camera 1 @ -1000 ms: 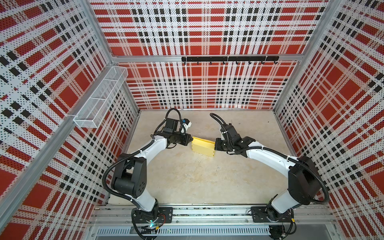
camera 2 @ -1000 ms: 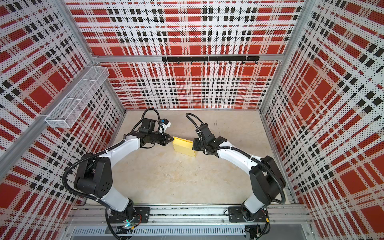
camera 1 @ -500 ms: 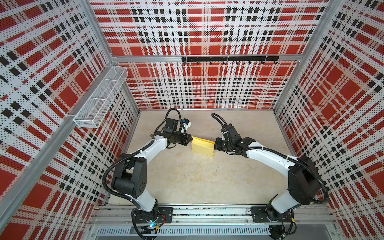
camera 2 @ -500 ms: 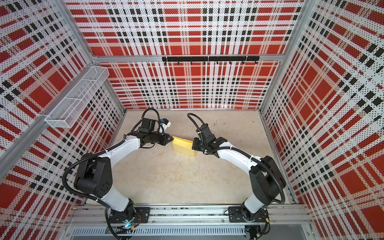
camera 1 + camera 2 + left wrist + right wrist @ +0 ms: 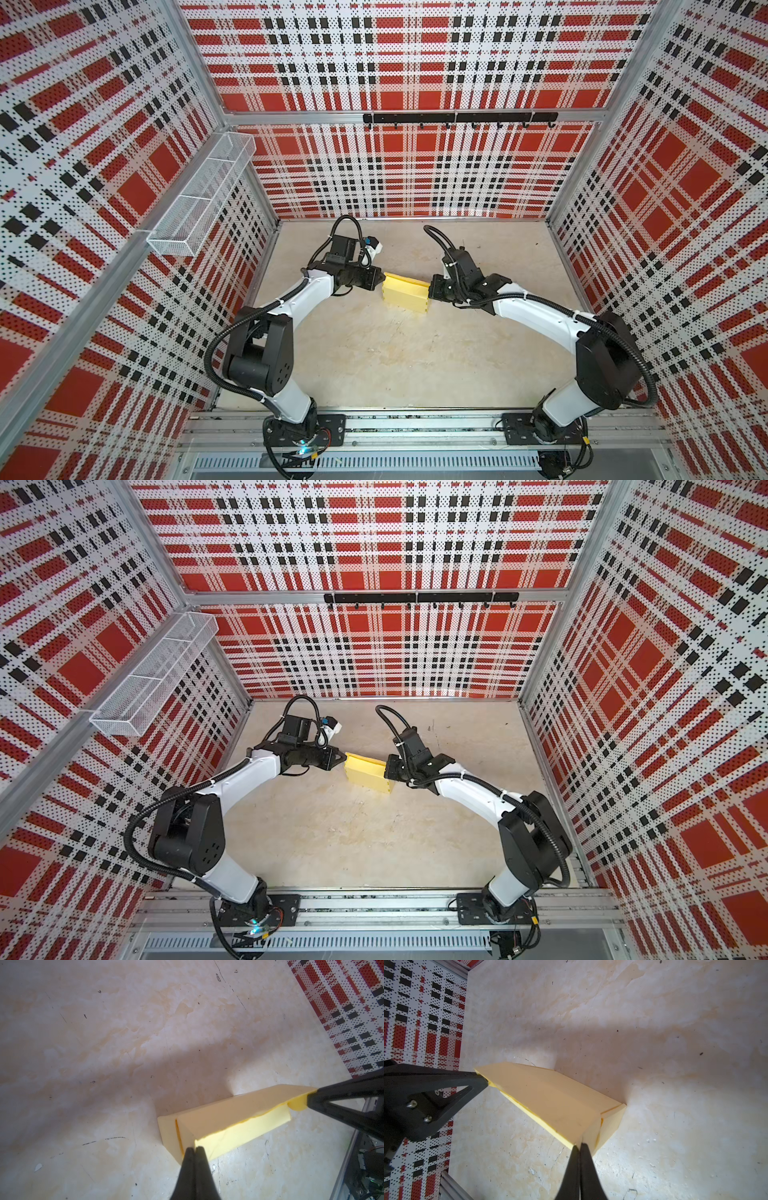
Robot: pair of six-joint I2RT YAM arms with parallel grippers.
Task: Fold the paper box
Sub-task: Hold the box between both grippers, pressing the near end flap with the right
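The pale yellow paper box (image 5: 405,293) (image 5: 368,773) rests on the beige floor between the two arms, with its lid flap raised at a slant. In the left wrist view the box (image 5: 228,1124) runs away from my left gripper (image 5: 195,1148), which is shut on its near lid corner. The right gripper's fingers (image 5: 324,1097) pinch the far corner. In the right wrist view my right gripper (image 5: 580,1145) is shut on the near corner of the box (image 5: 554,1101), and the left gripper's fingers (image 5: 475,1082) hold the far end. Both top views show the left gripper (image 5: 381,277) (image 5: 344,757) and the right gripper (image 5: 430,289) (image 5: 386,769) at opposite ends.
Plaid perforated walls enclose the floor on three sides. A white wire basket (image 5: 199,199) hangs on the left wall and a black hook rail (image 5: 459,118) on the back wall. The aluminium base rail (image 5: 415,428) with both arm mounts runs along the front.
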